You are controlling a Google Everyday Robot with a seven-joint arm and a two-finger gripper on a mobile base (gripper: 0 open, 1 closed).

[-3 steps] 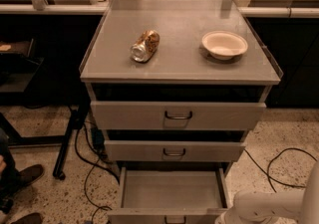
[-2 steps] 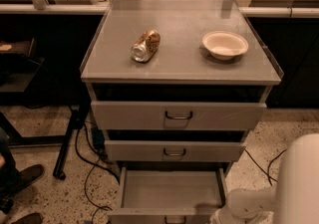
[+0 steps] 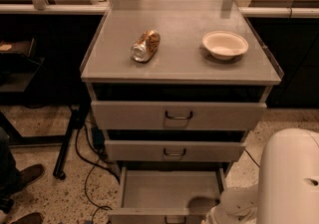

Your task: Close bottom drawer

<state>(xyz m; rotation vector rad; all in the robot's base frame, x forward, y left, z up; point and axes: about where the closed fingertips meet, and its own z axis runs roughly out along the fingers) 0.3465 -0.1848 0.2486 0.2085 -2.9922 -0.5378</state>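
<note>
A grey metal cabinet carries three grey drawers. The bottom drawer, a shallow rectangular tray with the lowest front, stands pulled out toward the camera at the picture's lower edge. Its front panel runs left to right and the tray reaches back under the cabinet. The mid-sized drawer and tallest drawer above sit slightly out. On the bench lie one metal can on its side and one cream round bowl, well apart. One white robot arm fills the lower right, its rounded joint overlapping the open drawer's front right corner. The gripper is out of view, so its state cannot be told. Black cables trail on the speckled floor to the left.
</note>
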